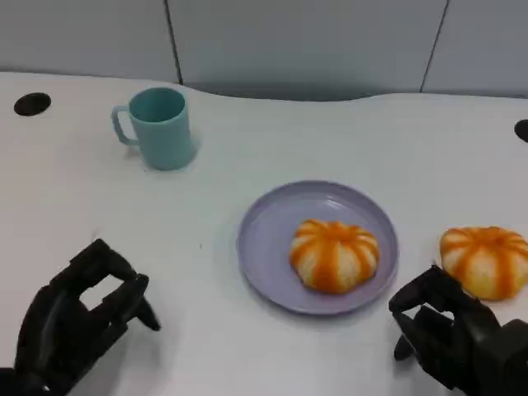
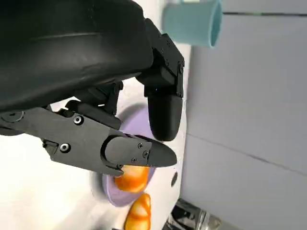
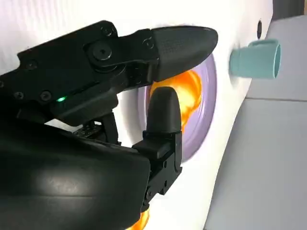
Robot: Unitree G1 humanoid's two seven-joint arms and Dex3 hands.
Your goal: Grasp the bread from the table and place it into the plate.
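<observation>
A white table (image 1: 247, 140) fills the head view, backed by a pale grey panelled wall (image 1: 305, 41). Near the middle of the table sits a round lilac plate (image 1: 268, 239), and one orange-and-white striped bread bun (image 1: 334, 254) already lies in it, toward the plate's right side. A second bun of the same kind (image 1: 487, 260) rests on the bare table just to the right of the plate, apart from its rim. At the lower left, the robot's black left hand (image 1: 78, 318) hovers over the table well to the left of the plate, fingers nearly closed and holding nothing. At the lower right, the black right hand (image 1: 450, 330) sits just in front of the second bun, fingers nearly closed and empty, with its fingertips close to the bun but whether they touch it cannot be told. A teal mug (image 1: 161, 128) stands upright toward the far left of the table, handle pointing left, well away from the plate
</observation>
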